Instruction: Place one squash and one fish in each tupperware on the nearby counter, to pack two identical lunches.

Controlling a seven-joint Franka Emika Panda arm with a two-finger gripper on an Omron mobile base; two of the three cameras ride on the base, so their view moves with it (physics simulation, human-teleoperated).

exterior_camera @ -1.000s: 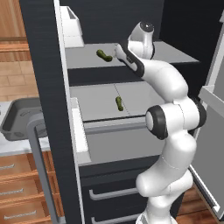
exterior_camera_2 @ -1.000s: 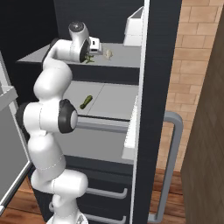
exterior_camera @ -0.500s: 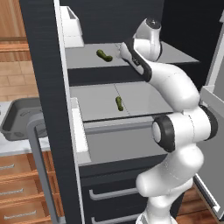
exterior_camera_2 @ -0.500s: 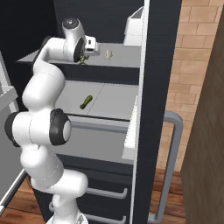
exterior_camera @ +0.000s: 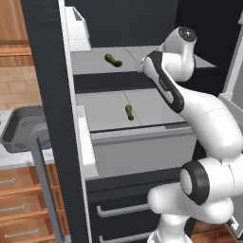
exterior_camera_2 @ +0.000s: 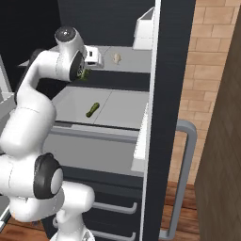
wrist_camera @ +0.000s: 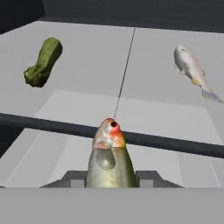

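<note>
- Gripper [wrist_camera: 110, 177] is clamped on the greenish fish [wrist_camera: 109, 155], head pointing away from the hand and held just in front of the upper shelf [wrist_camera: 87, 65]; I judge it is gripped mid-body so it can be carried out of the fridge without tipping.
- Squash [wrist_camera: 43, 61] lies to the left on that upper shelf, well apart from the gripper and untouched.
- Pale fish [wrist_camera: 191, 70] lies to the right on the same shelf, tail toward the near edge.
- Lower shelf [exterior_camera: 104, 107] carries the 2nd squash [exterior_camera: 128, 112], lying alone near its middle.
- Tupperware [exterior_camera: 19, 130] sits on the worktop [exterior_camera: 14, 159] left of the open fridge door [exterior_camera: 52, 109], the likely place for the held fish; I cannot tell from here what it holds.
</note>
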